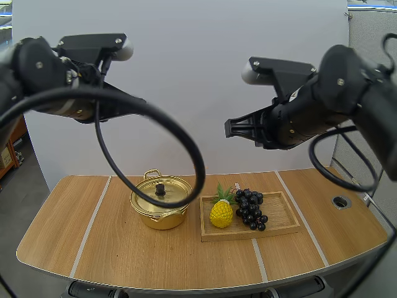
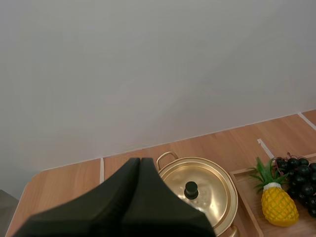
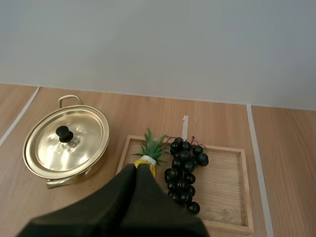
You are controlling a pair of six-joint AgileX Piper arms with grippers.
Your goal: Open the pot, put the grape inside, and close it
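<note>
A gold pot [image 1: 160,203] stands on the table with its lid [image 1: 163,192] on, a black knob in the lid's middle. Right of it lies a wooden tray [image 1: 282,214] holding a bunch of dark grapes [image 1: 250,208] and a yellow pineapple [image 1: 221,211]. Both arms hang high above the table. My left gripper [image 2: 139,163] is shut, one dark wedge above the pot [image 2: 202,190]. My right gripper [image 3: 136,168] is shut too, its tip over the pineapple [image 3: 146,157], with the grapes [image 3: 183,170] beside it and the pot [image 3: 66,140] further off.
White tape lines [image 1: 90,226] run across the wooden table. A round cable hole [image 1: 341,201] sits near the table's right edge. Bare wood lies left of the pot and in front of the tray.
</note>
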